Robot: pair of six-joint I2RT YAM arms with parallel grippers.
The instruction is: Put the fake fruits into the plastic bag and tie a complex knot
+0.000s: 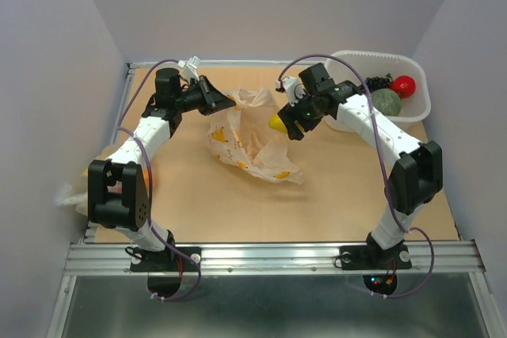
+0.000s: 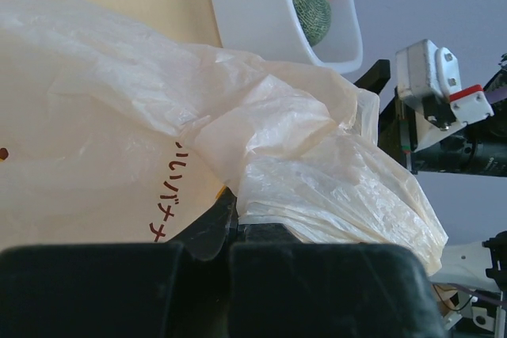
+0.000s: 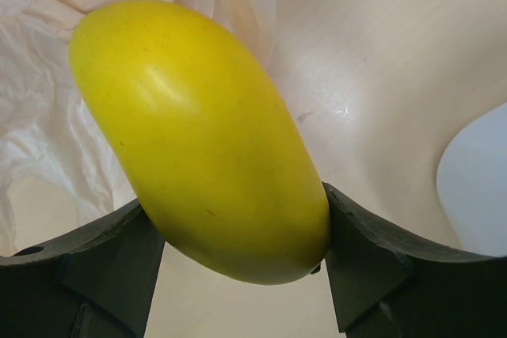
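**A:** What are the right jaws doing?

**B:** They are spread wide and pinch a yellow fruit [image 3: 198, 140] across its lower end. Most of the fruit sticks out past the pads. The skin looks smooth and rounded, so I judge it could swivel or squirt out if the arm tilts or jolts.

**A:** And the left jaws?

**B:** They are pressed together, apparently on a fold at the rim of the plastic bag [image 1: 245, 144], at the bag's far left corner. The film looks thin and slippery. A hard tug could pull it free or tear it.

**A:** Where is the fruit relative to the bag?

**B:** It hangs just to the right of the bag, near the bag's upper edge and not inside it. The bag hangs crumpled from the left jaws, and I see no knot in it.

**A:** So what is the main danger?

**B:** The mouth looks slack and only partly lifted. If the fruit is let go over loose film and not over the opening, it will probably land on top of the bag and roll away. If the right arm pushes in low, it could shove the whole bag leftward and drag the rim out of the left pinch.

**A:** Anything else nearby?

**B:** A white tub [image 1: 418, 112] sits well to the right of the bag with more fruit in it. A swing back that way could clip its wall.
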